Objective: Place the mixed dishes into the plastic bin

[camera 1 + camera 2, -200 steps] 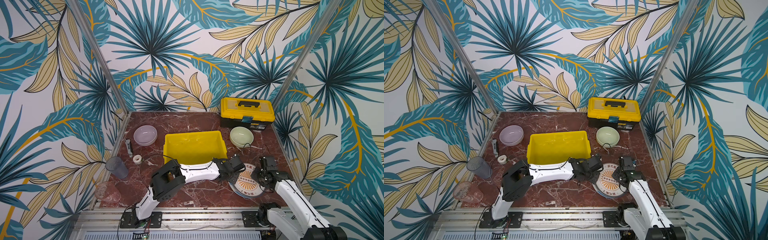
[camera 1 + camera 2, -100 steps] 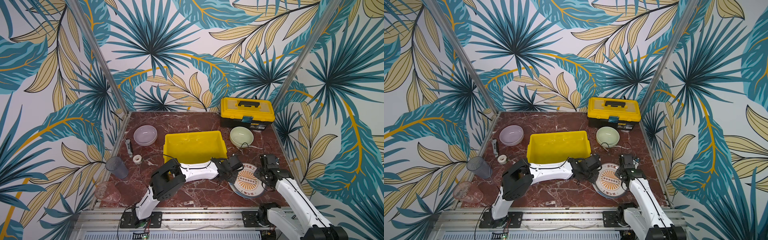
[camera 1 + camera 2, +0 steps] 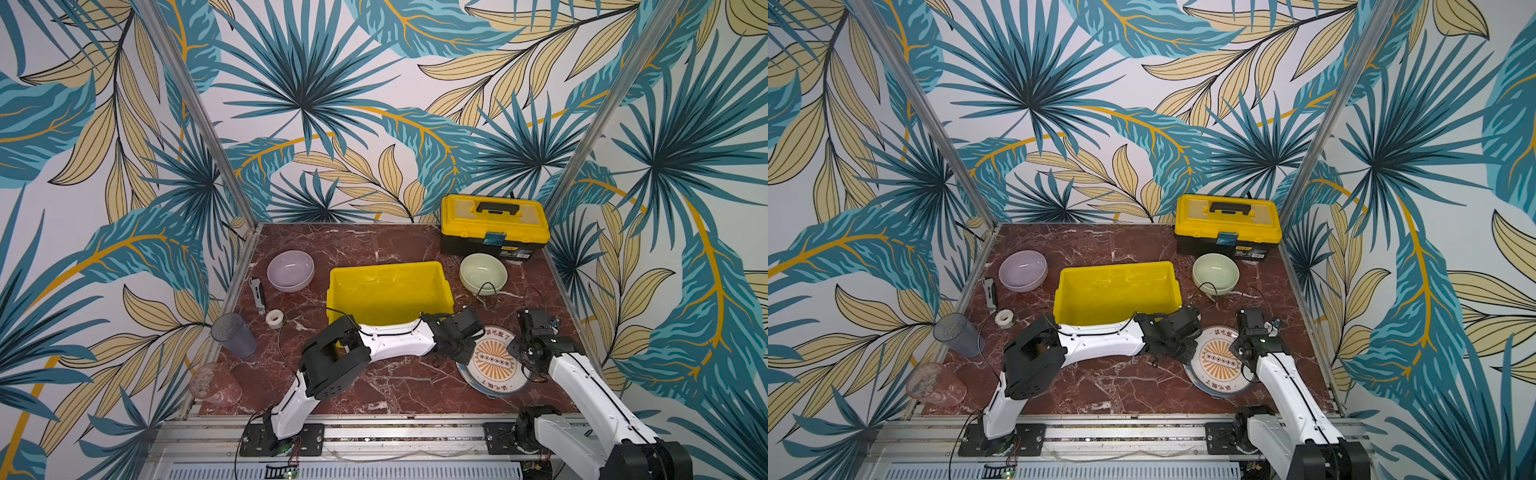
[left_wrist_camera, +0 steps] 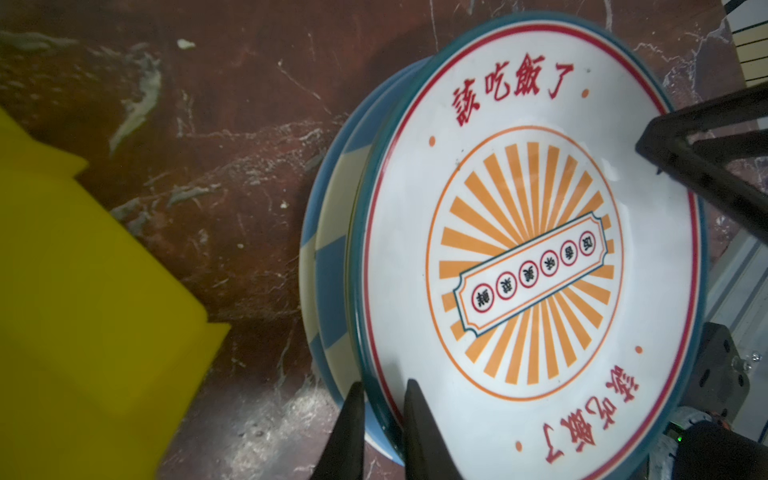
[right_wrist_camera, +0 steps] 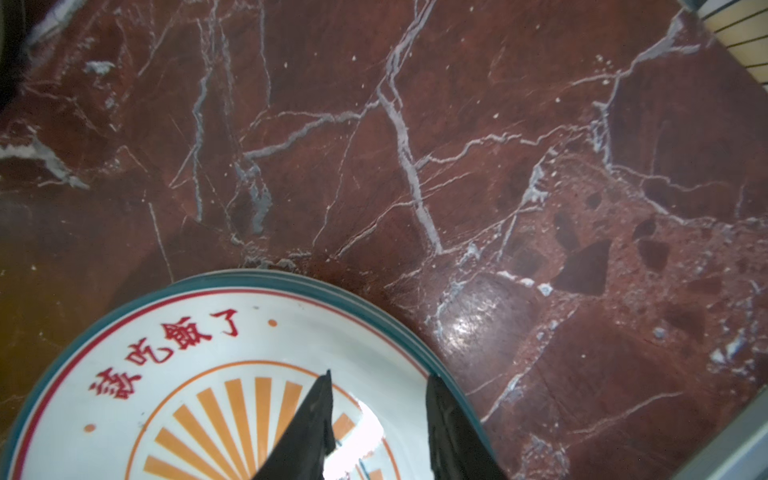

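The orange sunburst plate (image 3: 494, 362) (image 3: 1219, 361) lies on top of a blue-white striped plate (image 4: 328, 257) at the front right of the table. My left gripper (image 4: 384, 411) (image 3: 466, 355) is shut on the sunburst plate's left rim, one finger above and one beneath, with that edge raised off the striped plate. My right gripper (image 5: 380, 415) (image 3: 519, 351) hangs open over the plate's (image 5: 208, 353) right edge, one finger over the pattern and one at the rim. The yellow plastic bin (image 3: 386, 299) (image 3: 1117, 291) sits empty just behind my left forearm.
A lilac bowl (image 3: 290, 270) stands left of the bin and a pale green bowl (image 3: 483, 273) right of it. The yellow-and-black toolbox (image 3: 494, 224) is at the back right. Two tumblers (image 3: 232, 334) (image 3: 214, 384), a tape roll (image 3: 274, 319) and a small tool (image 3: 258, 291) line the left side.
Hardly anything has moved. The left gripper keeps its hold on the plate's rim, and the right gripper has shifted only slightly at the plate's right edge.
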You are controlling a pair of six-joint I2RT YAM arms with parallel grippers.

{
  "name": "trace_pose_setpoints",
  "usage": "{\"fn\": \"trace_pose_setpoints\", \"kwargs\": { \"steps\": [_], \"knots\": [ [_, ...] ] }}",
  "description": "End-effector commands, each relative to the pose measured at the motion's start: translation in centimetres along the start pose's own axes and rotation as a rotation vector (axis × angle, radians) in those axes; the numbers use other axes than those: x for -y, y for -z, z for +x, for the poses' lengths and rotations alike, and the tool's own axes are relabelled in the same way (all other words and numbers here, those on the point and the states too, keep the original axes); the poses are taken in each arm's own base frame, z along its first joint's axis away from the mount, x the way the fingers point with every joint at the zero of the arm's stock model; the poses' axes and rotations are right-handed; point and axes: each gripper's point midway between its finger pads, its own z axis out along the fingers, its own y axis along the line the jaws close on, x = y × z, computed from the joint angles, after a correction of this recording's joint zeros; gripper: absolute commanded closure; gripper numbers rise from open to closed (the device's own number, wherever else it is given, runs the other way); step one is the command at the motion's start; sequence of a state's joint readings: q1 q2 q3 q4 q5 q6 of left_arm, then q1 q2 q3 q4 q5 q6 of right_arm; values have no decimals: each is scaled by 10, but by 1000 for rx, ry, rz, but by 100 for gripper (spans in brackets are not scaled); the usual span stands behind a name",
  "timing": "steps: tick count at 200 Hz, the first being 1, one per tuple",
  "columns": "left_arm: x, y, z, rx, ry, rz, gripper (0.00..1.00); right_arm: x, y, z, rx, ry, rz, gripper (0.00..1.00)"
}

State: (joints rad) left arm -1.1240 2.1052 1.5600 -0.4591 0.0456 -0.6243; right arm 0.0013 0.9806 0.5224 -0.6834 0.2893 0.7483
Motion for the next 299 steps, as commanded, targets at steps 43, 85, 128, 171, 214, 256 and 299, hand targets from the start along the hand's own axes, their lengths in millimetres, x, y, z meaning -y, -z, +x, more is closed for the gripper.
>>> {"fn": "trace_pose_setpoints", "kwargs": {
  "steps": [43,85,128,171,214,256,299],
  "knots": [
    [-3,-4,0,-3,-5,3,81,-2,-6,12,-46,13,-22,64],
    [-5,-5,2,-7,-4,-1,81,14,4,-2,17,27,69,47],
    [-5,-3,0,-2,-16,3,82,19,10,-11,59,10,92,47],
    [-5,-2,1,-8,-26,17,82,20,1,-3,20,4,112,47],
    [-4,-3,2,-17,-30,31,82,1,-10,9,-37,-29,20,56],
    [2,-2,1,-27,-16,62,82,-15,-13,18,-91,-15,-69,64],
    [17,11,-9,-10,-12,115,84,-15,-18,33,-147,-15,-86,69]
  ]
}}
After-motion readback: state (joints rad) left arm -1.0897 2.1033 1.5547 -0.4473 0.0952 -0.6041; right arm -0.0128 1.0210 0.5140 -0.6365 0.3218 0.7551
